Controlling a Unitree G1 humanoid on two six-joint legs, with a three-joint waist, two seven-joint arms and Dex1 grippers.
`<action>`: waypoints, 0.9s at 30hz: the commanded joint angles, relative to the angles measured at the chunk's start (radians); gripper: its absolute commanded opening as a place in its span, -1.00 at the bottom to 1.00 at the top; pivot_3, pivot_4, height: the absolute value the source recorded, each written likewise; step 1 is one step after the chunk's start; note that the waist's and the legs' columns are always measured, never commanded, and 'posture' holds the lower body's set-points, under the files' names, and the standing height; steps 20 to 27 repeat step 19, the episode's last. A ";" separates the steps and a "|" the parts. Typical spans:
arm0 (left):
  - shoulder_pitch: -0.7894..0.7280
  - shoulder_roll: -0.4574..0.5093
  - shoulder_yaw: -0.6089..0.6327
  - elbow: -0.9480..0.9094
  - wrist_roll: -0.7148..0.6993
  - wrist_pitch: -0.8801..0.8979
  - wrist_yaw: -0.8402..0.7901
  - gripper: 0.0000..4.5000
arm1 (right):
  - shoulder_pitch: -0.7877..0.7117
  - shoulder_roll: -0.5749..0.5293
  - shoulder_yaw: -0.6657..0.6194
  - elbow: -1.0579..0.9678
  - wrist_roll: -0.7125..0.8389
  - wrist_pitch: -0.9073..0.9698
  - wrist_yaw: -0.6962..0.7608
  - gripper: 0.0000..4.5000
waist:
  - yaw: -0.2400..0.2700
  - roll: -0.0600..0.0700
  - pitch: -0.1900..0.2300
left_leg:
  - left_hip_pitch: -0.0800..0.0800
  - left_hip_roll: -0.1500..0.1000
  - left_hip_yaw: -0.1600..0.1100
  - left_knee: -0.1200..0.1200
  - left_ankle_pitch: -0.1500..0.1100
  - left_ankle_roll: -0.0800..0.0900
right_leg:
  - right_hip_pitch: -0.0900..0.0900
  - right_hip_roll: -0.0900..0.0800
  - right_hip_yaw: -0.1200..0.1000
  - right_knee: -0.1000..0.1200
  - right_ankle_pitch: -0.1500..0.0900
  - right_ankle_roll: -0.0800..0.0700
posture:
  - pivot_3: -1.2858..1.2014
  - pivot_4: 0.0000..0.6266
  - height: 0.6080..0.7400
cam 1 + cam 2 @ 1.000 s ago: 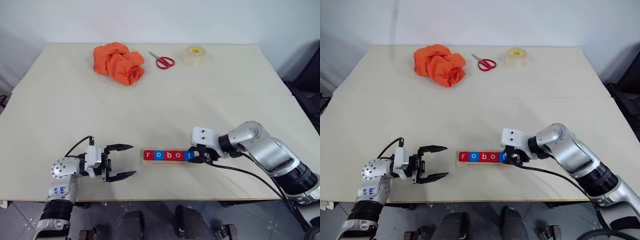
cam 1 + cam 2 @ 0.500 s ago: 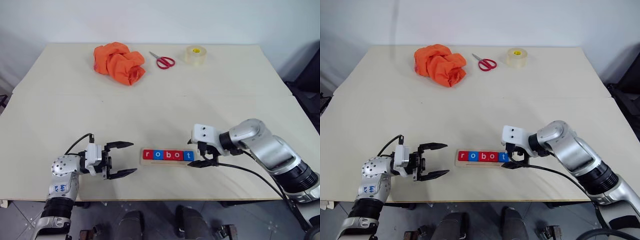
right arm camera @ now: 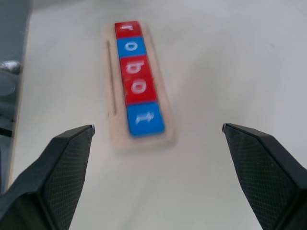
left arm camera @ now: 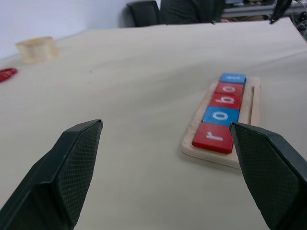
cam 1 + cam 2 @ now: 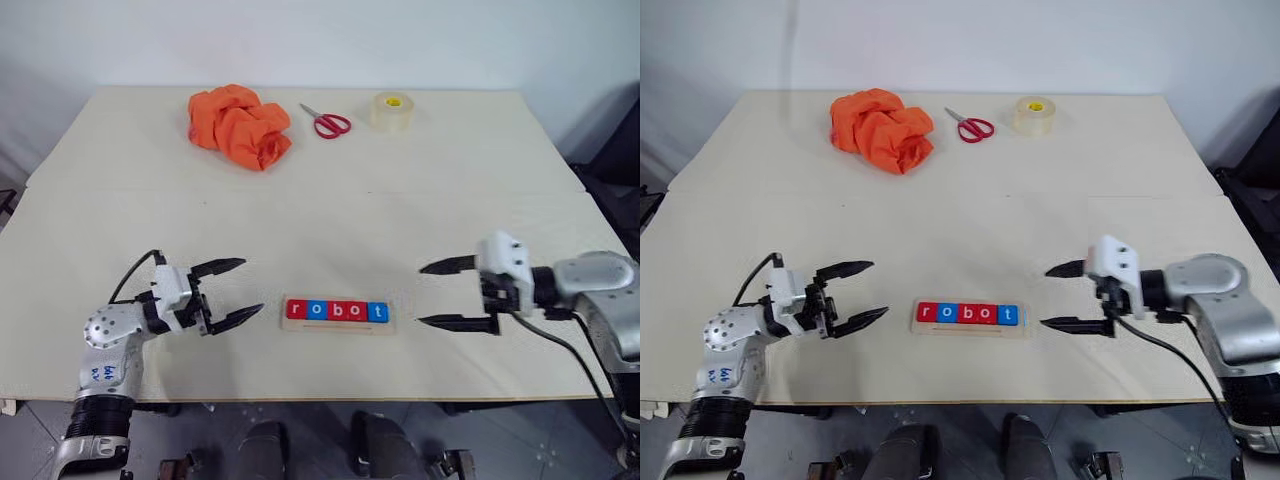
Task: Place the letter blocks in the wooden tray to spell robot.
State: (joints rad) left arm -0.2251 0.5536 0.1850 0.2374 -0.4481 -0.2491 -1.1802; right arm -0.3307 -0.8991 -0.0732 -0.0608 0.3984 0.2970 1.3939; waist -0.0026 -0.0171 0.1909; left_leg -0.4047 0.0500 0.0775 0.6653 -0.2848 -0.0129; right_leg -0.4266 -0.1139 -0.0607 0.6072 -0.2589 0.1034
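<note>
The letter blocks lie side by side in the wooden tray near the table's front edge, coloured red, blue, red, red, blue, and read r, o, b, o, t from left to right. In the right wrist view the blue t block is the nearest one. My left gripper hovers open just left of the tray with nothing between its fingers. To the right of the tray, a short gap away, my right gripper stands wide open and empty, pointing at the tray's t end.
An orange cloth, red-handled scissors and a roll of clear tape lie along the far side of the table. The table's front edge runs just below the tray. A dark chair stands off the right edge.
My right gripper opened off the blue t block and drew away to the right, rising a little. My left gripper shifted slightly left, away from the tray. The blocks stayed in place.
</note>
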 commanded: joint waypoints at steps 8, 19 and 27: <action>0.055 0.111 0.133 -0.044 -0.109 0.029 -0.066 1.00 | -0.114 -0.011 -0.087 0.348 0.068 -0.262 0.214 0.99 | -0.002 0.000 0.000 | 0.002 0.001 0.001 0.000 0.001 -0.002 | -0.001 0.001 0.001 0.003 0.000 -0.001 | 0.03 -0.52 1.00; -0.029 0.082 0.144 -0.004 -0.109 -0.004 -0.065 1.00 | -0.191 0.015 -0.055 0.400 0.084 -0.277 0.203 0.99 | 0.001 0.000 0.000 | 0.001 0.001 0.001 0.000 0.001 -0.002 | -0.001 0.000 0.001 0.003 0.000 -0.001 | 0.03 -0.52 1.00; -0.029 0.082 0.144 -0.004 -0.109 -0.004 -0.065 1.00 | -0.191 0.015 -0.055 0.400 0.084 -0.277 0.203 0.99 | 0.001 0.000 0.000 | 0.001 0.001 0.001 0.000 0.001 -0.002 | -0.001 0.000 0.001 0.003 0.000 -0.001 | 0.03 -0.52 1.00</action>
